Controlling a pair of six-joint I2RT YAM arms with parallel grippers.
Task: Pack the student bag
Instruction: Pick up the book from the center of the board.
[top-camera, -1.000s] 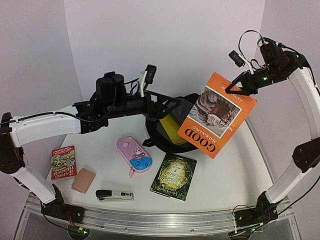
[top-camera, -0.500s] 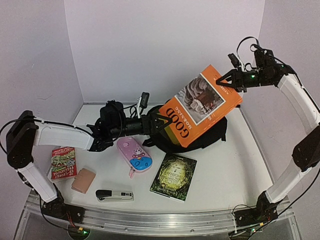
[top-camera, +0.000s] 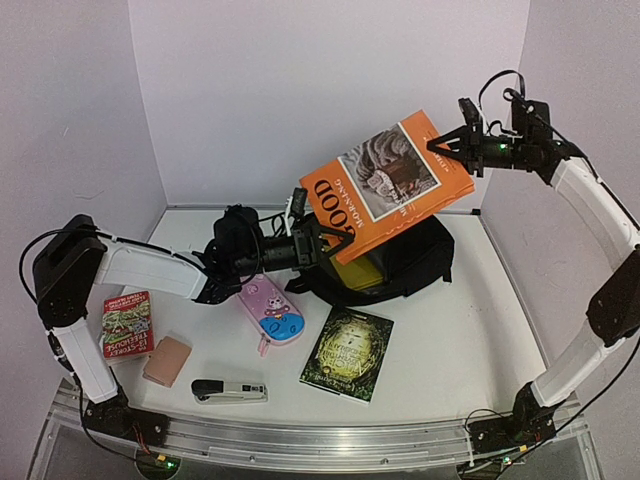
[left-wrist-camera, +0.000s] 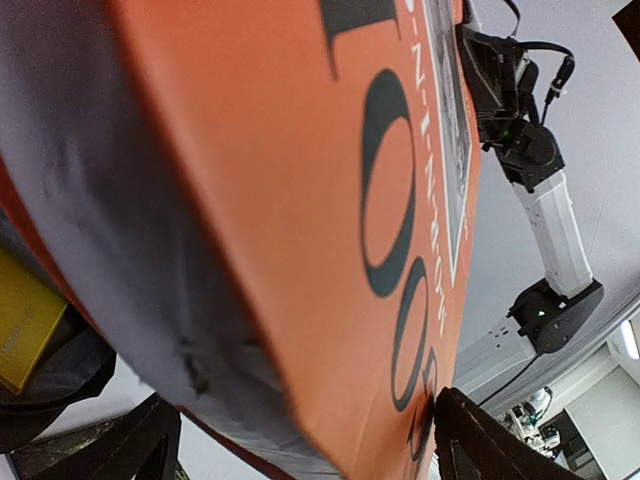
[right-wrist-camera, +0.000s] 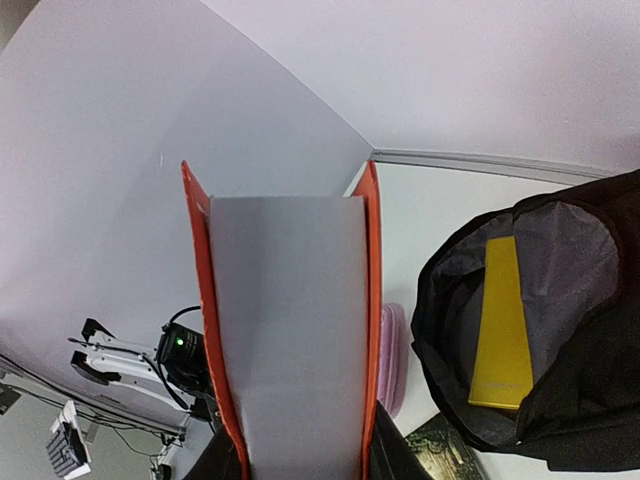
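**Orange book held over the open bag, a gripper at each end**

The student bag (top-camera: 418, 258) lies toward the back of the table (top-camera: 470, 330), near the middle. Its mouth gapes toward the left arm so that the grey lining shows. A yellow book (top-camera: 363, 272) lies inside the opening. Above the bag's mouth hangs a large orange book (top-camera: 385, 185), tilted, with the cover word GOOD facing up and its low corner just over the bag's left rim.

The right gripper (top-camera: 447, 146) is clamped on the book's high corner, above the bag's right side. From its wrist camera the book runs away edge-on between the jaws — a grey page block between orange covers. The right arm rises from its base to the front right of the bag, arches high and bends in leftward.

The left gripper (top-camera: 328, 238) sits at the bag's left rim with its jaws spread wide, straddling the book's low edge. Its wrist camera shows the book filling the gap between the fingertips (left-wrist-camera: 490, 440), but I cannot tell whether the pads press on it. The left arm reaches in low from the left, forearm nearly level.

Just in front of the bag lie a pink pencil case (top-camera: 270, 308) and a dark green book (top-camera: 348, 352). Farther to the front left are a stapler (top-camera: 228, 390), a small pink block (top-camera: 167, 360) and a red book (top-camera: 126, 325).
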